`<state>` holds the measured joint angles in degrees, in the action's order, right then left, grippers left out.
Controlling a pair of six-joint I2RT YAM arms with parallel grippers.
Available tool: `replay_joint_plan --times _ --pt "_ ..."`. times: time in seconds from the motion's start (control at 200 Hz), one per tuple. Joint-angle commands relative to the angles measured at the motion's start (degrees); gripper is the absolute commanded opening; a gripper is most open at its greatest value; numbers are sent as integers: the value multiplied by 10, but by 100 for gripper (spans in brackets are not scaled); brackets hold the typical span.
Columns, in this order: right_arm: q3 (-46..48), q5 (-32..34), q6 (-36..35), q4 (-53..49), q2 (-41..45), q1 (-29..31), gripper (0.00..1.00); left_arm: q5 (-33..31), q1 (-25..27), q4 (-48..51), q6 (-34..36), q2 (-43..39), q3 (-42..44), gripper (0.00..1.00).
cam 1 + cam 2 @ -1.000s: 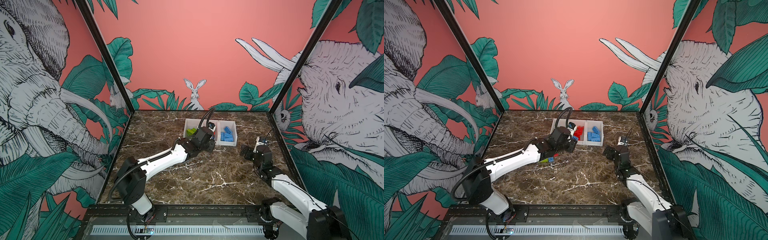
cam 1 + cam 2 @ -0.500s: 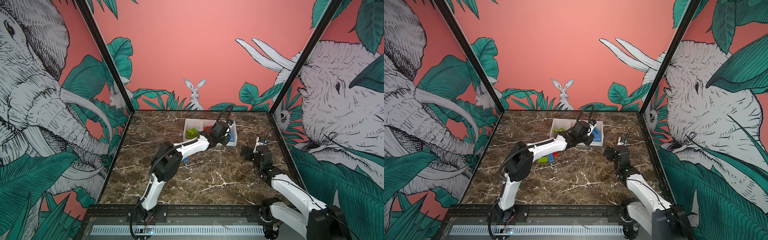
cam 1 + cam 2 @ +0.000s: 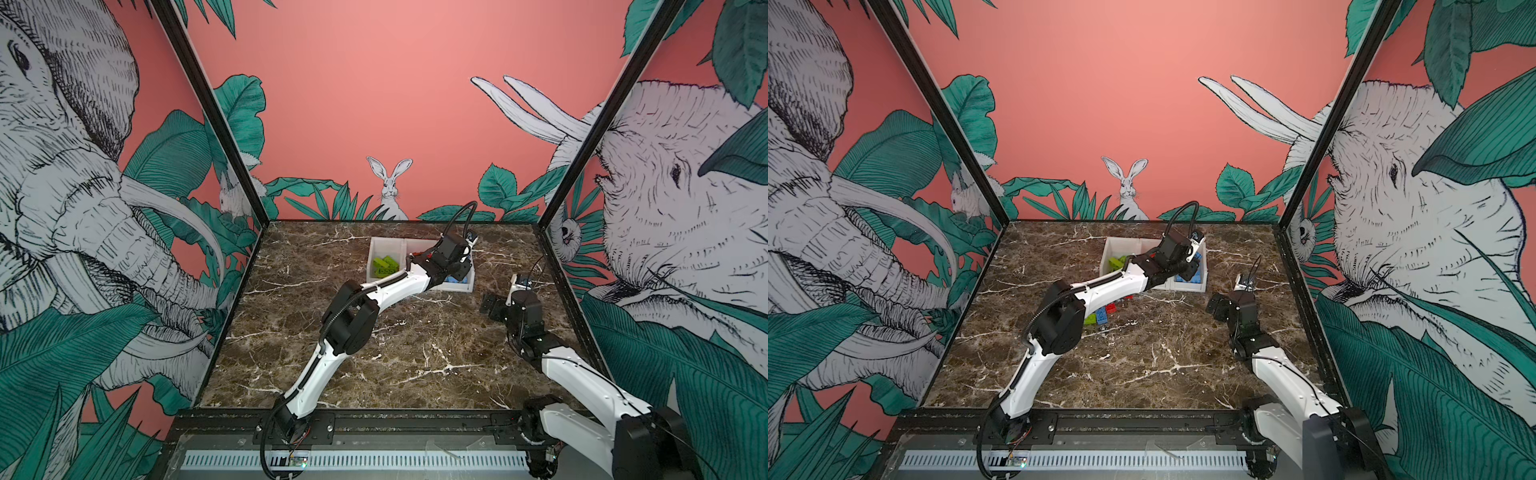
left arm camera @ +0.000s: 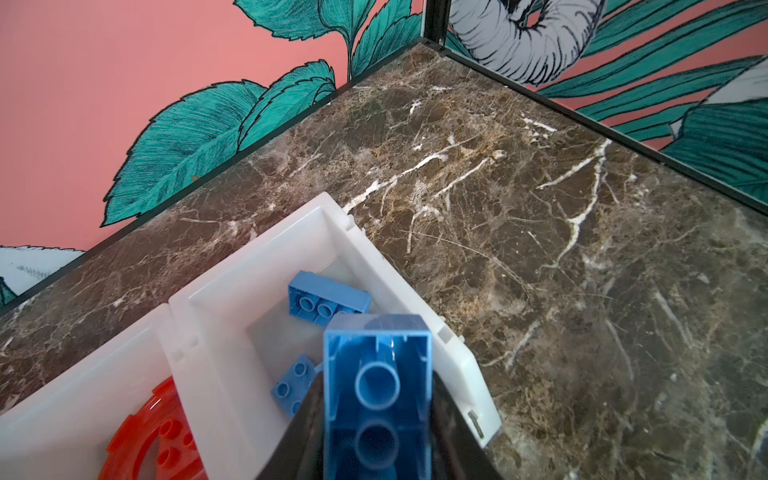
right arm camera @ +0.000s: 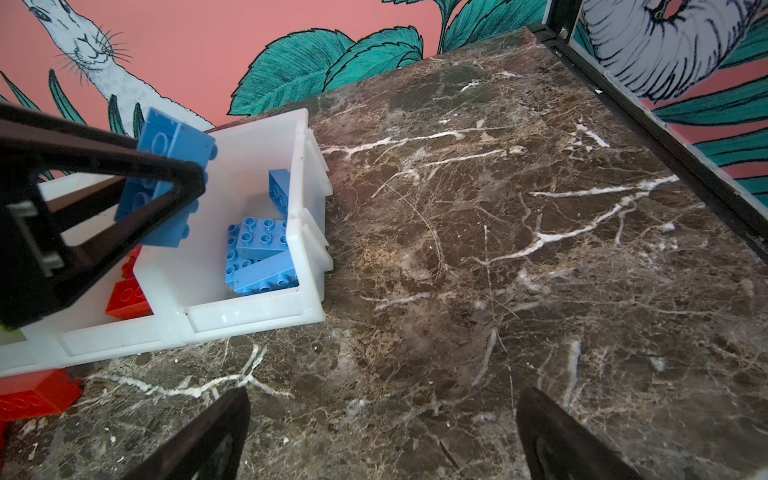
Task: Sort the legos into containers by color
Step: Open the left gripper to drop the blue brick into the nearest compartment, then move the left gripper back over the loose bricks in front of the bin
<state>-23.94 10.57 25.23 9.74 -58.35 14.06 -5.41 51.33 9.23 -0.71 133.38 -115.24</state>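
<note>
A blue brick is held between the narrowed jaws of the left pincer, which is stretched across the middle of the counter to the row of white bins. The brick is carried above the open top of the end bin, in which other blue bricks are already piled. No contact with a wall or with the contents is seen. Its long axis is set across the fingers and tipped steeply down toward the bin, with the hollow underside turned to the left wrist camera and the studs turned away. The release is judged to turn on one relation: the brick must be over the blue compartment and not over the middle bin beside it, where a red arch is lodged. How near it hangs to the shared wall cannot be told exactly. The right pincer is spread wide and empty over bare counter, just off the end bin. Loose bricks are seen on the counter in front of the bins, nearer the left arm.
</note>
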Motion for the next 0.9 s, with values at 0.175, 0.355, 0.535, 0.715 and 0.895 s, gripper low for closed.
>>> replay_joint_plan --times 0.175,0.355,0.535,0.715,0.895 --pt "1 6 -7 28 -5 -3 98 -6 -10 36 13 26 -52 45" --pt "1 4 -8 28 -5 -3 98 -3 -18 45 5 20 -62 57" --pt "0 2 -6 27 -4 -4 98 -9 -18 50 6 -31 -18 60" --pt "1 2 -3 27 1 -3 98 -42 -18 49 -8 -135 110 60" --pt "1 -2 -2 31 -5 -3 98 -79 -19 66 -42 -270 253 60"
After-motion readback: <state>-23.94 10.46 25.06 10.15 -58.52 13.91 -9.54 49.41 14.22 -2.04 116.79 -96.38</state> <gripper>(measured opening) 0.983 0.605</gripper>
